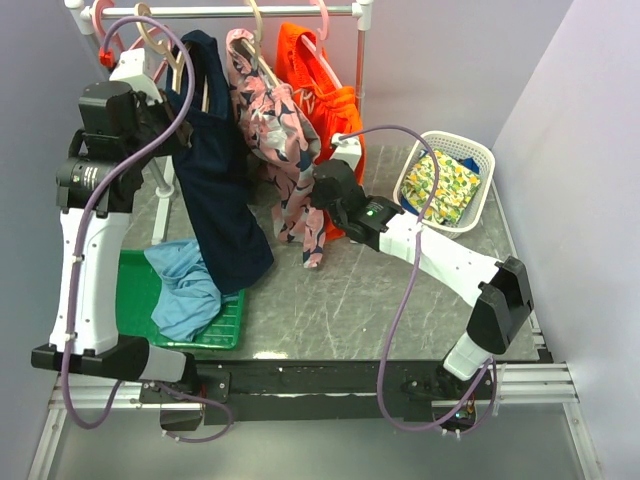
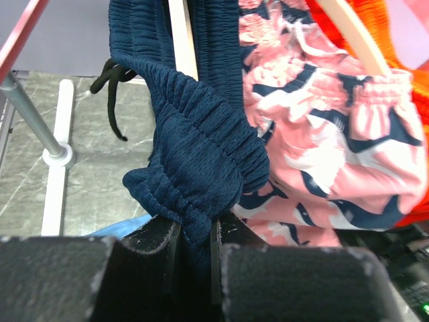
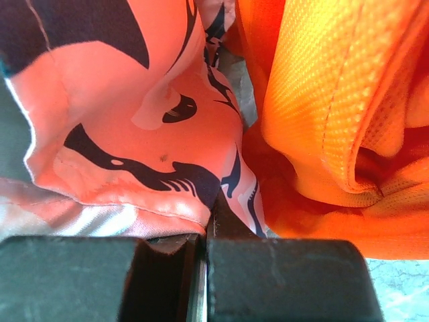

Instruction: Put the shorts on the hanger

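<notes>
Two garments crowd in from the right of my work: pink patterned shorts [image 1: 280,140] hanging on the rail [image 1: 300,11] just beside the navy pair, touching it, and orange shorts [image 1: 325,90] further right. My right gripper [image 3: 203,235] sits pushed up against those two, its jaws pressed together; I cannot tell whether any pink cloth is caught between them. At the far right a white basket [image 1: 460,137] holds a yellow-green floral cloth [image 1: 440,185]. Near left, a green tray [image 1: 135,290] carries light blue shorts [image 1: 190,290], and a pink hanger [image 1: 105,20] hangs at the rail's left end.

My left gripper [image 2: 194,235] is clamped on a bunched fold of the shorts [image 2: 194,154], up by the rail at the far left. They are dark navy, ribbed at the gathered waistband, with a black drawstring [image 2: 110,94] dangling. Their cloth drapes over the tan hanger [image 2: 182,33], one leg falling long toward the tray.
</notes>
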`<state>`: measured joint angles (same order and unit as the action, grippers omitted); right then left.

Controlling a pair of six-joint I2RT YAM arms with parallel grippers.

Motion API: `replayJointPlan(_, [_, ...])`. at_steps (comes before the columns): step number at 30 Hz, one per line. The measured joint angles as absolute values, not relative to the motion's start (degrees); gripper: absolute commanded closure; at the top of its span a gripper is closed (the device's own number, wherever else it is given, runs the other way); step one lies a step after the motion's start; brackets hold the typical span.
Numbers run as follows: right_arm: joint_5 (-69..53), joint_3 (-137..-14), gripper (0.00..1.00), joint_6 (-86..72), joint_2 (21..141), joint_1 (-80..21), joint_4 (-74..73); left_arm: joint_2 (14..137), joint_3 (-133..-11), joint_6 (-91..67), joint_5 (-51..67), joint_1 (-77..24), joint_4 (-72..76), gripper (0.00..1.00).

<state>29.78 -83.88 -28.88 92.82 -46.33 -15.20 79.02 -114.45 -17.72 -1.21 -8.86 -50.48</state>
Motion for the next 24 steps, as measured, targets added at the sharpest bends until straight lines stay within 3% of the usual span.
replayJointPlan(10, [28.9,-83.9,1.00,-28.8,92.6,-46.3,-15.3,84.5,-118.5,-14.0,6.4,-3.7,-51.9,0.99])
replayJointPlan(24, [27.9,-83.9,1.00,-28.9,92.6,-46.3,-15.3,94.6,-131.0,-12.7,7.7,-3.6,-54.3,0.99])
